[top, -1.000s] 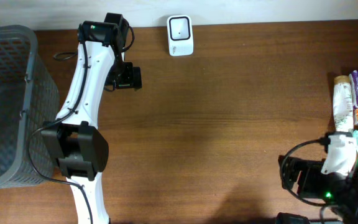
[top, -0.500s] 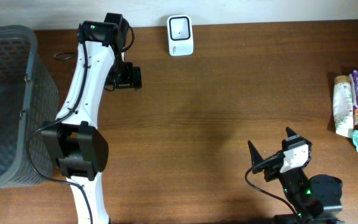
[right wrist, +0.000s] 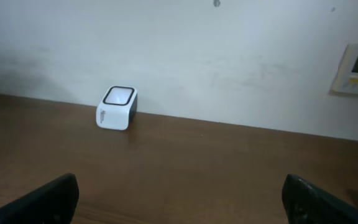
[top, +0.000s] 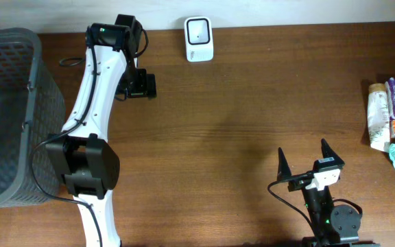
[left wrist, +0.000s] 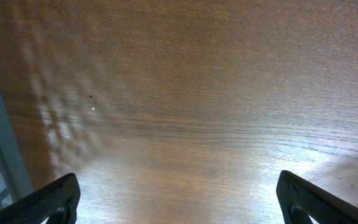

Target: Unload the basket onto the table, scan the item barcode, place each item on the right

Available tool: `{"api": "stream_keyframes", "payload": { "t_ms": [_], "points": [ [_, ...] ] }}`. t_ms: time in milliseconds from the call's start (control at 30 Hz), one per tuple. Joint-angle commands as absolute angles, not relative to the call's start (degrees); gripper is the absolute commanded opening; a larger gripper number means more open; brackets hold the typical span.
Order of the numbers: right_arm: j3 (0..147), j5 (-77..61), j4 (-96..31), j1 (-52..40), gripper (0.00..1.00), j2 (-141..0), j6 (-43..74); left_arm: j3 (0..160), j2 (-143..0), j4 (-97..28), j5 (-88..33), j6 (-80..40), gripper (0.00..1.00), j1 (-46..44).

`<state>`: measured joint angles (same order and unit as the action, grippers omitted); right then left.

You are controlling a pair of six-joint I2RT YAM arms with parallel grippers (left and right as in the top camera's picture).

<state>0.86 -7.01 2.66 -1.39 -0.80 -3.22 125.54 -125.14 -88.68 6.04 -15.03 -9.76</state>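
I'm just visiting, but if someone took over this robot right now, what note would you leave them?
Left gripper: open, empty, over the table near the basket.
Right gripper: open, empty, facing the scanner.
Items: piled at the table's right edge, none held.
Done: nothing yet.
To do: pick an item, show its barcode to the scanner.

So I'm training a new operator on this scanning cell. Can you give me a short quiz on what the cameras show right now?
1. True or false: the right end effector holds an item.
2. Fill in: the pile of items lies at the robot's ___ side.
3. The scanner stands: A) in that pile, B) at the far edge of the table, C) in the right end effector.
Key: 1 false, it is open and empty; 2 right; 3 B.
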Motion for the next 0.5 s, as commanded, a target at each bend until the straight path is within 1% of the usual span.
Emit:
{"api": "stream_keyframes", "payload": {
  "t_ms": [0,67,267,467],
  "points": [
    [0.3,-3.1,0.6,-1.8,0.99,-0.2,-0.3,125.5,-124.7,-88.7,6.3,-15.8,0.99,-9.3],
    [0.3,0.8,-4.8,-1.8,0.99,-0.2,5.8,125.5,-124.7,-88.7,6.3,-15.8,0.99,-9.5],
    [0.3,1.0,-4.7,-1.8,0.99,-0.2,5.8,125.5,-124.7,-88.7,6.3,-15.8,0.99,-9.3],
    [0.3,1.1,-4.7,-1.8,0.99,-0.2,3.5,125.5,-124.7,-88.7,6.3,-15.8,0.99,-9.3]
  ]
}}
